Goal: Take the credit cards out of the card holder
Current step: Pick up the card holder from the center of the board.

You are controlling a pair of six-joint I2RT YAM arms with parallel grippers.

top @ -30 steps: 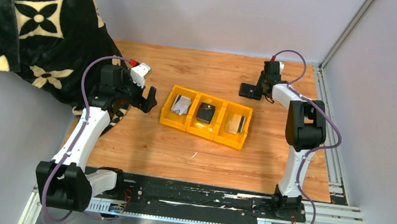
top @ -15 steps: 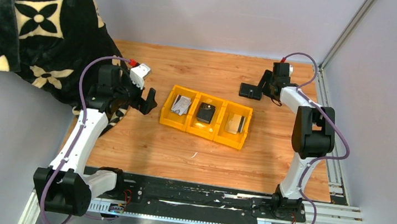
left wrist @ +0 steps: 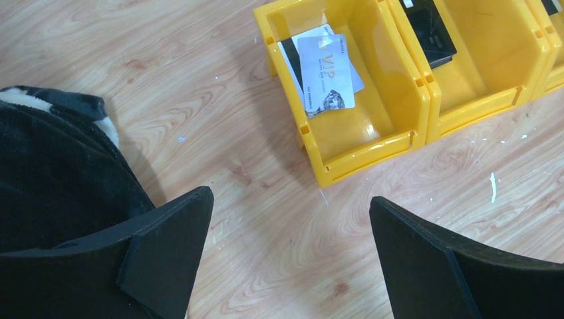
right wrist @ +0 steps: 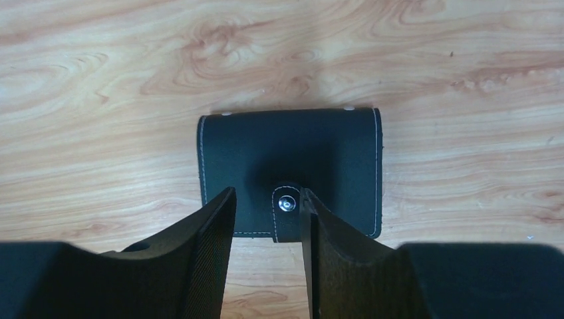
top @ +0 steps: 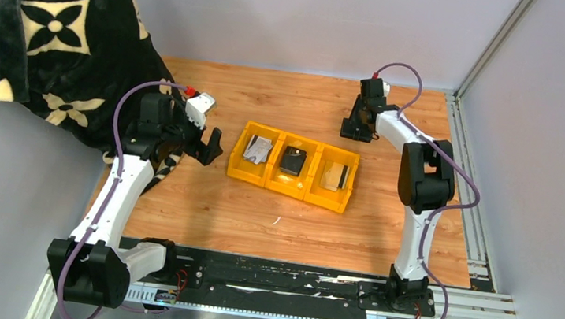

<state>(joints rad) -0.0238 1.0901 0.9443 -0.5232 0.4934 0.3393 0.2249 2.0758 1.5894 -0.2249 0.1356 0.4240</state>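
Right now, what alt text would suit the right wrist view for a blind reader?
A black card holder lies flat on the wooden table, its snap strap tab between the parted dark fingers of the right tool.

Yellow three-compartment plastic bin [top: 249,178] sits mid-frame on the wooden table [top: 257,220]. Black flat leather card holder [top: 350,129] lies up-right of it, apart. Silvery plastic cards [top: 257,150] in the bin's left compartment; black-and-cream plush blanket [top: 55,33] upper left.

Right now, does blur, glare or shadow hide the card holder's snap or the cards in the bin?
Right wrist: sharp; the card holder carries a shadow at its middle, yet the snap shows clearly. Left wrist: sharp, VIP print readable on the top card; mild glare on the yellow bin floor. Top external: evenly lit, holder small and partly hidden.
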